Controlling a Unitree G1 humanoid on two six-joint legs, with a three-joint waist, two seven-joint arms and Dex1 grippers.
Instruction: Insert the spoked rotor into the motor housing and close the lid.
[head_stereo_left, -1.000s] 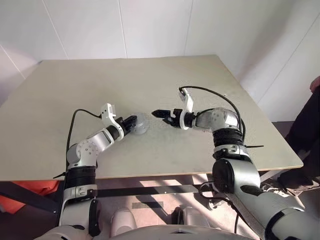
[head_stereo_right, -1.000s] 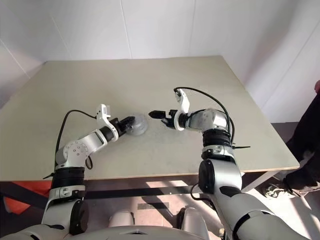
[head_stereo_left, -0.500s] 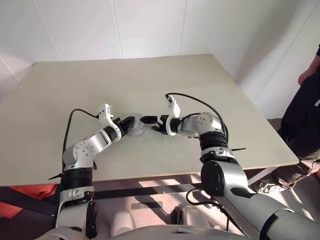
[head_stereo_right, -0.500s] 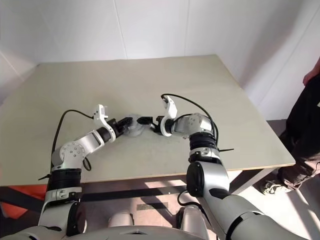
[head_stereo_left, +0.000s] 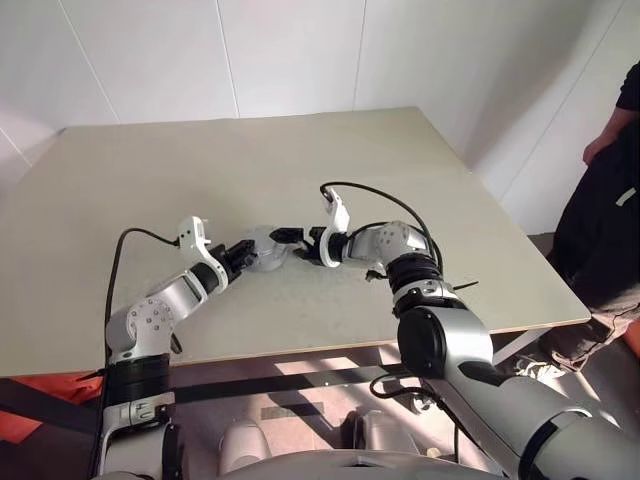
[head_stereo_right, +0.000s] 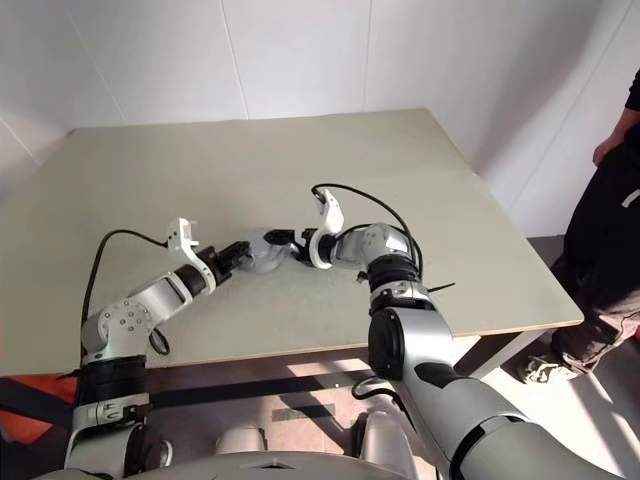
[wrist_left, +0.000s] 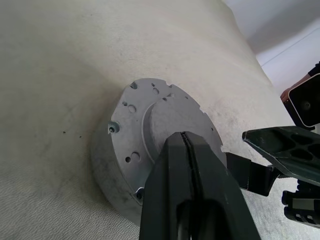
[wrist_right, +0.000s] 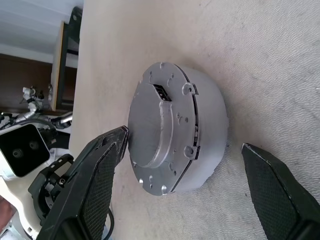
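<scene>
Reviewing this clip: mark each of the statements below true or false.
1. The right gripper is open around the motor housing. True.
2. The left gripper is wide open. False: its fingers are shut, over the housing.
3. The lid lies apart on the table. False: it sits on the housing.
4. A person stands at the table's right side. True.

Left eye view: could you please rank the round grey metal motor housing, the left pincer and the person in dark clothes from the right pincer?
1. Round grey metal motor housing, just before the right pincer.
2. Left pincer, opposite side.
3. Person in dark clothes, far right.
</scene>
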